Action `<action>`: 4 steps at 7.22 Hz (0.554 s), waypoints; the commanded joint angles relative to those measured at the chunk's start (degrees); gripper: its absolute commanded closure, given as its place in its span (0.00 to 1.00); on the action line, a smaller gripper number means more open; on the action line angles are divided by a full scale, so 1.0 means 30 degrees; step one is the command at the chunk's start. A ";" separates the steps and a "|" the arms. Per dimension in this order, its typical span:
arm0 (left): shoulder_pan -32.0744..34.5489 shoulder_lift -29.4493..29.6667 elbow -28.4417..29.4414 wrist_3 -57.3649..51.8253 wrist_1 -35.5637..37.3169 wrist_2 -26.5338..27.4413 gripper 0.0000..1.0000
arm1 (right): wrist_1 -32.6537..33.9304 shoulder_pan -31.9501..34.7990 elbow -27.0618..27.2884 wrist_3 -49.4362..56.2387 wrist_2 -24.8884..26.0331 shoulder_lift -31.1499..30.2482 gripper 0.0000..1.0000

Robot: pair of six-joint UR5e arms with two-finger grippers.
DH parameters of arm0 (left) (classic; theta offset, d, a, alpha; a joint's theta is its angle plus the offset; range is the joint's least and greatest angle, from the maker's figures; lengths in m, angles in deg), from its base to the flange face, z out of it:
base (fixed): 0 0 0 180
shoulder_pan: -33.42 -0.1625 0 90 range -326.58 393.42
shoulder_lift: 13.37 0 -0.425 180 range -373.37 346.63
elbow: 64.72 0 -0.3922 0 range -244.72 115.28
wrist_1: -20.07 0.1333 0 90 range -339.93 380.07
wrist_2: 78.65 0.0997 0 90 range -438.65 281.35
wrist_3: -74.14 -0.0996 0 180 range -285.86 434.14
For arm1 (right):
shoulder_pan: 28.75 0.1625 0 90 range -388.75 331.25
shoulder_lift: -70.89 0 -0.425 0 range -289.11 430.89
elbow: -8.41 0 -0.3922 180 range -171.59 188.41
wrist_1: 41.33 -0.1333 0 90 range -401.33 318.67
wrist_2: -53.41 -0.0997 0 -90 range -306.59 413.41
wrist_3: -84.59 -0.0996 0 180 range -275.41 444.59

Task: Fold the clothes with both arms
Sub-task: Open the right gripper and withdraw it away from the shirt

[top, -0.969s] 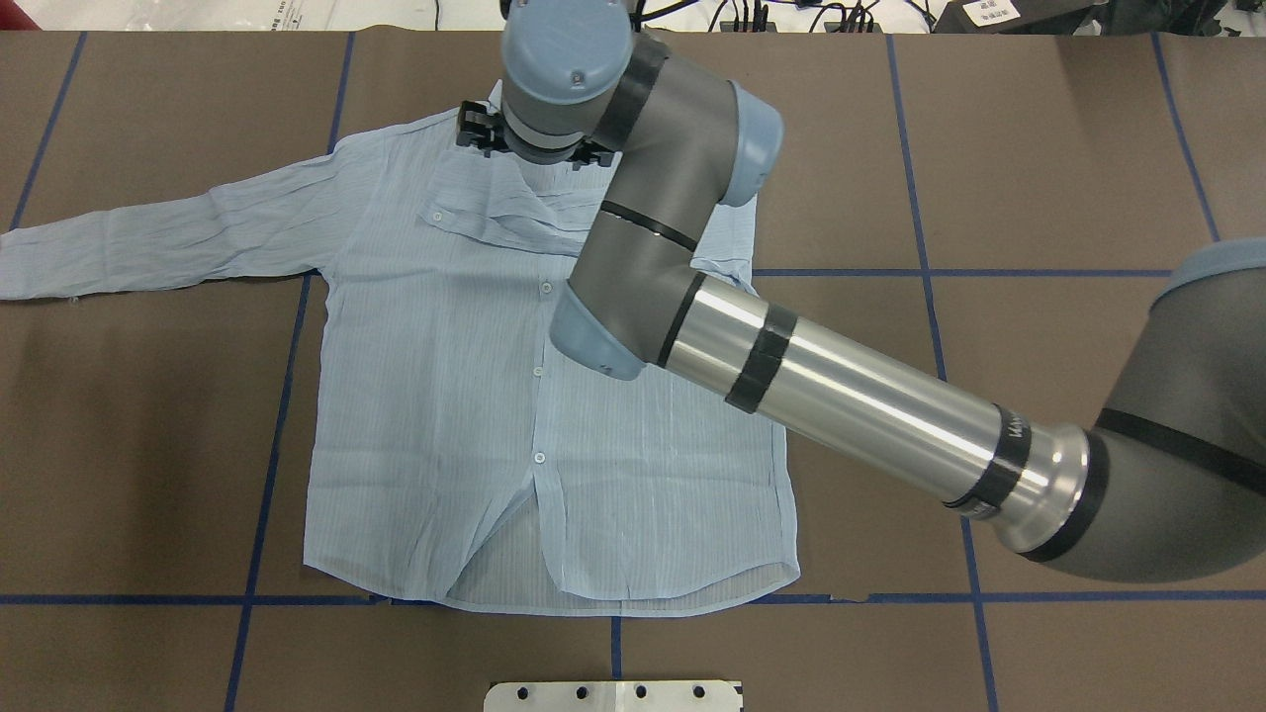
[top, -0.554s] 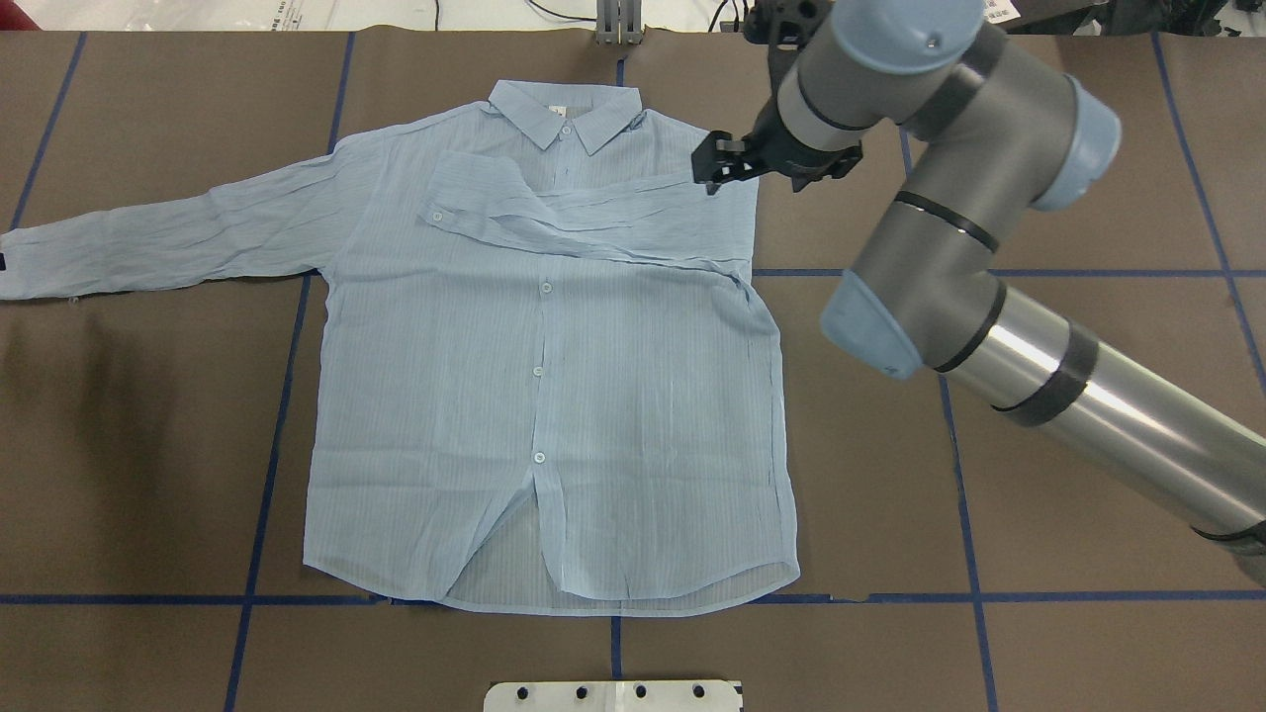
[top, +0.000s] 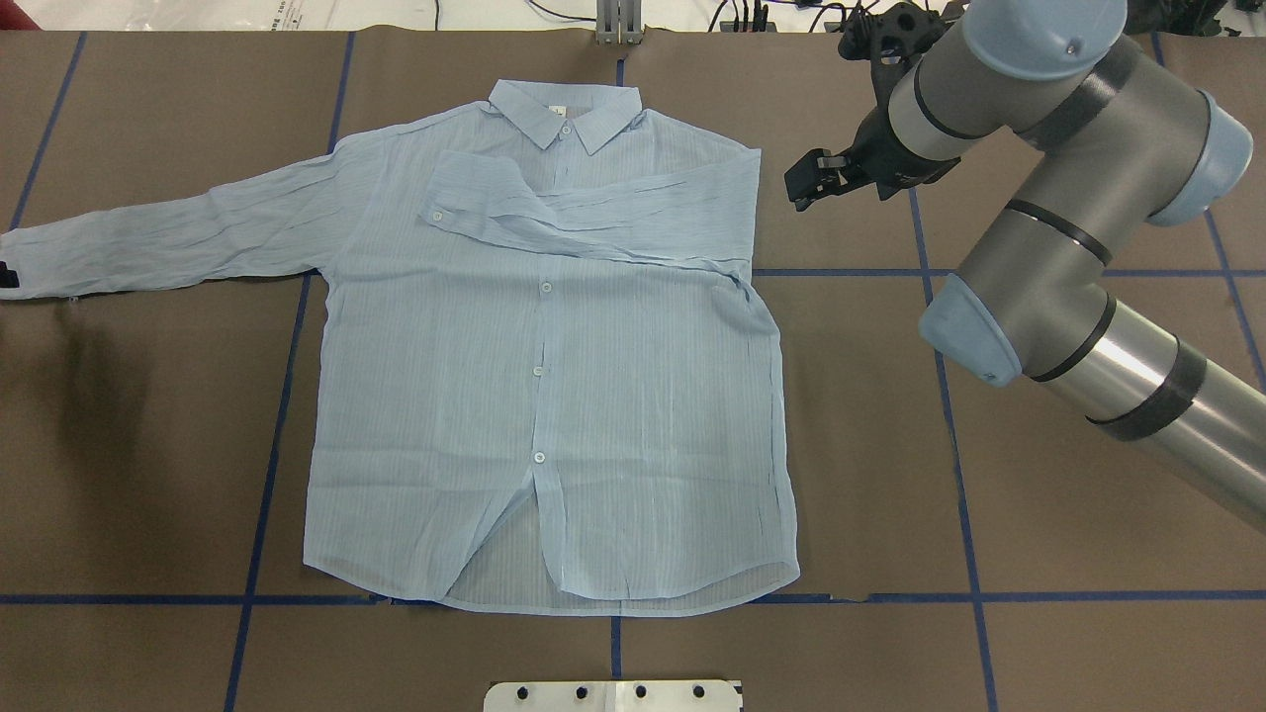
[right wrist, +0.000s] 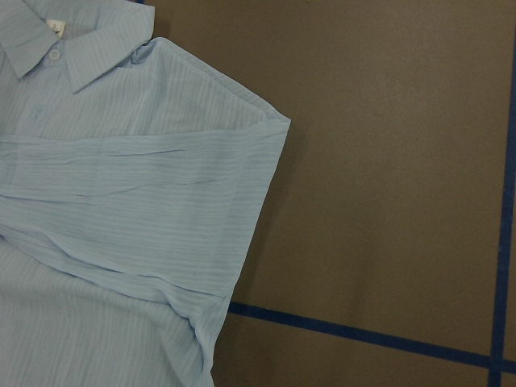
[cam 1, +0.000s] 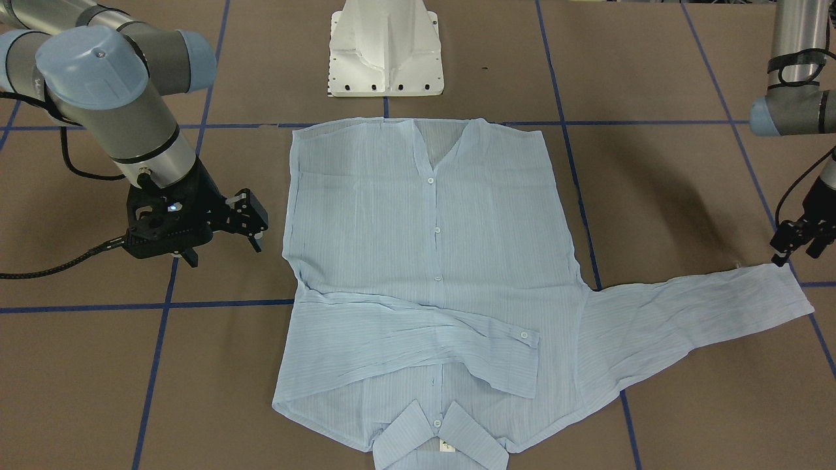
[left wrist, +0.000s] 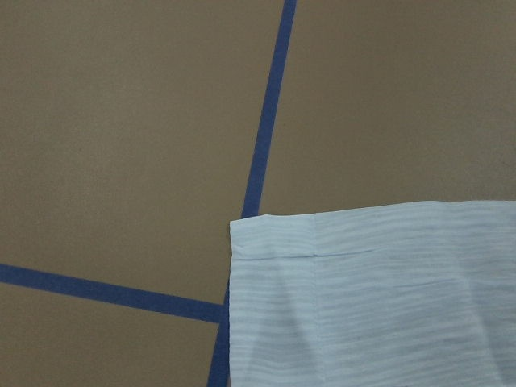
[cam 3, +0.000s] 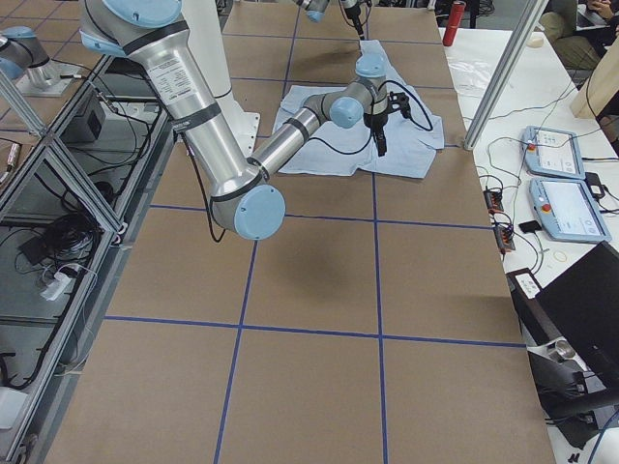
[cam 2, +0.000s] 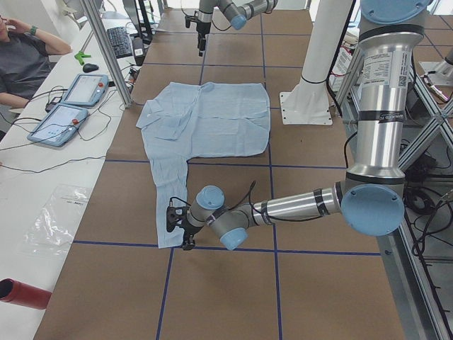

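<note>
Pale blue striped button-front shirt: 1 sleeve folded across chest. Black right gripper parted, empty. Black left gripper over outstretched cuff near brown worktop left edge; opening unclear. Next, likely: pinch cuff, fold inward.

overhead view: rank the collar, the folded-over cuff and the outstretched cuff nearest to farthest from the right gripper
From the right gripper:
1. collar, top middle of the view
2. folded-over cuff, lying on the chest, further left
3. outstretched cuff, at the far left edge

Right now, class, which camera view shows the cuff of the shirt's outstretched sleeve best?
The left wrist-mounted view: the cuff lies close up, flat, seam clear. Front-facing shows it small beside the left gripper; overhead crops it at the edge; exterior left partly hides it.
</note>
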 commanded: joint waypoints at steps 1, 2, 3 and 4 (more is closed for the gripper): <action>-0.0050 0.0167 0.0384 0.0004 -0.0005 0.0479 0.26 | -0.0023 0.0033 0.0078 0.0039 -0.0094 -0.0166 0.00; -0.0050 0.0196 0.0502 -0.0026 0.0023 0.0511 0.28 | -0.0052 0.0033 0.0107 0.0039 -0.0065 -0.0195 0.00; -0.0108 0.0225 0.0590 -0.0026 0.0024 0.0511 0.29 | -0.0053 0.0033 0.0137 0.0039 -0.0035 -0.0196 0.00; -0.0427 0.0255 0.0678 -0.0026 0.0024 0.0511 0.31 | -0.0053 0.0004 0.0137 0.0039 -0.0035 -0.0225 0.00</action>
